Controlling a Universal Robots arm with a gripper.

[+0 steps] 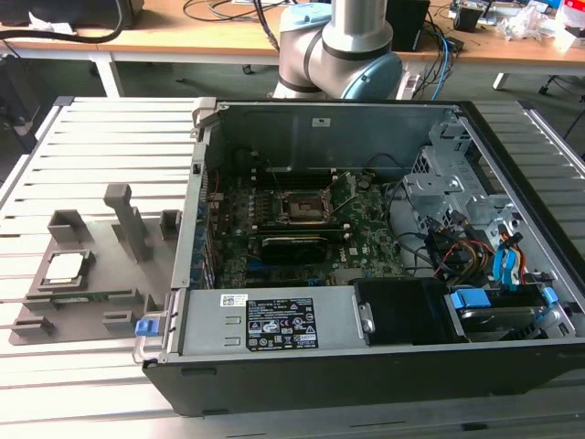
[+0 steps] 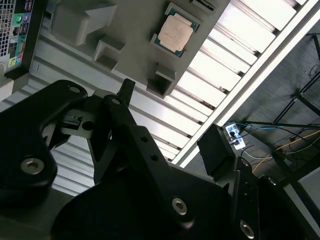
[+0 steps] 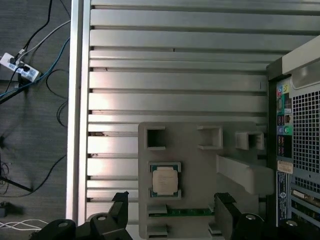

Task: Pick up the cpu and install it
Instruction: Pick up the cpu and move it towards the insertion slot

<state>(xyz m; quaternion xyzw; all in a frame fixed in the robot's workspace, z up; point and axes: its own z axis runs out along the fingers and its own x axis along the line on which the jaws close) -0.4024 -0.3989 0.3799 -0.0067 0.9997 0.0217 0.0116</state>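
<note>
From my station the biggest thing on screen is the slatted metal table [image 1: 91, 137]. On it lies the open computer case [image 1: 366, 366], taking up the middle of the exterior view and its right. Behind the case's far wall rises the grey-and-blue arm [image 1: 343, 46].

Inside the case lies the green motherboard [image 1: 274, 247], flat on the case floor.

On the table, just beside the case on the exterior view's left, sits a grey fixture tray [image 1: 101, 274] with several raised blocks and pockets.

The gripper [image 3: 172, 201] hangs above that tray. In the first wrist view I see its two black fingertips [image 3: 120, 199] held wide apart with nothing between them, not touching the tray.

The black socket [image 1: 299, 208] with its metal frame sits near the middle of the motherboard.

The cpu [image 1: 66, 268] rests flat in a square pocket of the tray, silver top up, well apart from the socket. Both wrist views show it too [image 2: 175, 33] [image 3: 165, 181].
</note>
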